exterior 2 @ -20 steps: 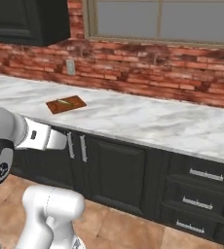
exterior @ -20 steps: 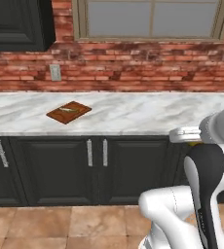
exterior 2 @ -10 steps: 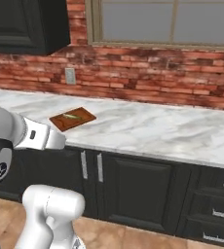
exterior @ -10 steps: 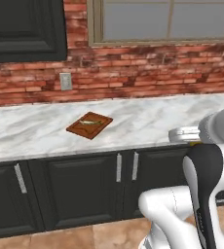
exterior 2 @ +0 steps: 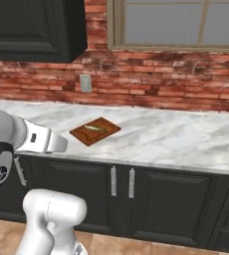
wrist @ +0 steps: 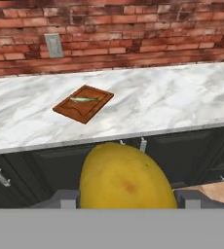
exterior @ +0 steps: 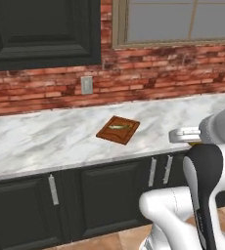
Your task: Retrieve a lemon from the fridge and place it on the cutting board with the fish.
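You've got the lemon (wrist: pixel 126 177) sitting right between the two fingers in the hand view, big and yellow, filling the low centre, with one grey finger (wrist: pixel 65 198) at its left flank and the other at its right. The gripper (wrist: pixel 127 197) is partly open and closed around the fruit, so the lemon is held, both sides touching as far as you can see. In the left base view a sliver of yellow lemon (exterior: pixel 194 143) peeks out under the hand (exterior: pixel 185 135), off the front edge of the counter, well apart from the board.

Ahead of it lies the cutting board (wrist: pixel 83 103), flat on the marble counter (wrist: pixel 172 99), turned at an angle, nearer the left. The fish (wrist: pixel 84 99) lies on top of the board, roughly centred along it. Same layout from the bases: cutting board (exterior: pixel 118 130) with fish (exterior: pixel 119 127) on it, and cutting board (exterior 2: pixel 94 131) with fish (exterior 2: pixel 95 128) in the right base view.

Behind the board you see a brick wall with an outlet (wrist: pixel 53 45), dark cabinets (exterior 2: pixel 161 199) below the counter, a window (exterior 2: pixel 181 22) above
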You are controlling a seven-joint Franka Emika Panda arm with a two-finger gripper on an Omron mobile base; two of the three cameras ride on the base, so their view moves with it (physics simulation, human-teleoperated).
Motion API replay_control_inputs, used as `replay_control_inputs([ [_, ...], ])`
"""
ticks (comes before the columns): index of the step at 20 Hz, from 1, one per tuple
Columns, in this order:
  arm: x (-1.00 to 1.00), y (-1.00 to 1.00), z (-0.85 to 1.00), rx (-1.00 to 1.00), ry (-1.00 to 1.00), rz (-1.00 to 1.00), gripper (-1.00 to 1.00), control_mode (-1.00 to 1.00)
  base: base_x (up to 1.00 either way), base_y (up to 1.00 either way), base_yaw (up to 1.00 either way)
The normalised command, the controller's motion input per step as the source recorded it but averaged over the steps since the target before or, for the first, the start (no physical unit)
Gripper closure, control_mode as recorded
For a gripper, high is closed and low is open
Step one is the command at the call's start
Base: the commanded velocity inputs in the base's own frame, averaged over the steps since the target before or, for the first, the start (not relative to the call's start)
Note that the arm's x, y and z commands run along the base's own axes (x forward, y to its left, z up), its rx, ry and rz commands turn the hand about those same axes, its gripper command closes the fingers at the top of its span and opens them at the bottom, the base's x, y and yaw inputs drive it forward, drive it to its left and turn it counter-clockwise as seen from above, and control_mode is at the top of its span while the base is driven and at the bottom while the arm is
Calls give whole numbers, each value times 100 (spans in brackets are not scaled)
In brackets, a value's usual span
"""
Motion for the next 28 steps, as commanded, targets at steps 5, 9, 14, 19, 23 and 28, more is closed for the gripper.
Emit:
replay_control_inputs([
  [5,0,0,0,0,0,0,100,100,36,39,-8],
  [9,0,0,0,0,0,0,100,100,51,6,0],
  [14,0,0,0,0,0,0,100,100,46,0,0],
  [19,2,0,0,0,0,0,100,-100,10,8,0],
  [23,33,0,0,0,0,0,100,-100,0,0,0],
  [28,82,-3,-5,2,32,1,100,-100,0,0,0],
])
